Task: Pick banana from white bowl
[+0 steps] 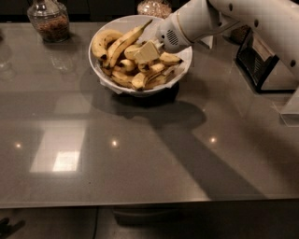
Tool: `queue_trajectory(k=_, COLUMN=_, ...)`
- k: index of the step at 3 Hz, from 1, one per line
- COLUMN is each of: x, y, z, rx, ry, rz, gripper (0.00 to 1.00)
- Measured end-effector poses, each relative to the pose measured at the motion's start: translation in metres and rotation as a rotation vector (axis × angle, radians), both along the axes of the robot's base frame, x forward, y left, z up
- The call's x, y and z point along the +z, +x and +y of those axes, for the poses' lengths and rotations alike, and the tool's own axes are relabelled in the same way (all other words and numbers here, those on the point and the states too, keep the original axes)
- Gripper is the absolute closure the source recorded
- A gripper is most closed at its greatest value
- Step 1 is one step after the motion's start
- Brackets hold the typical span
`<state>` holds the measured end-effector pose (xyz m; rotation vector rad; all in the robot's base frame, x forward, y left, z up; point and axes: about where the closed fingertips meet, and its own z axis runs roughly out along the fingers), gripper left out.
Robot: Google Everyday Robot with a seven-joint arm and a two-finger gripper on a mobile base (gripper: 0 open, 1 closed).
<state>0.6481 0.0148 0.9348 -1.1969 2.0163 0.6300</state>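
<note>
The white bowl (106,83) stands at the back middle of the grey table and is full of several yellow, brown-spotted bananas (122,41). My white arm reaches in from the upper right. My gripper (145,52) is down inside the bowl, its pale fingers resting among the bananas near the bowl's middle. The bananas under the gripper are partly hidden by it.
A glass jar (48,19) with brown contents stands at the back left. A second glass jar (154,7) stands behind the bowl. A dark box-like object (259,64) sits at the right edge. The grey table (140,158) reaches toward the front.
</note>
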Motion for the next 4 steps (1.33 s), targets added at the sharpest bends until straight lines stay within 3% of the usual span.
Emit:
queue_trajectory(k=2, x=0.022, y=-0.029, z=-0.023, rx=0.045, ry=0.017, rz=-0.118, gripper=1.00)
queue_trajectory(k=4, x=0.050, y=-0.075, z=-0.051, rx=0.165, ry=0.020, rz=-0.236, gripper=1.00)
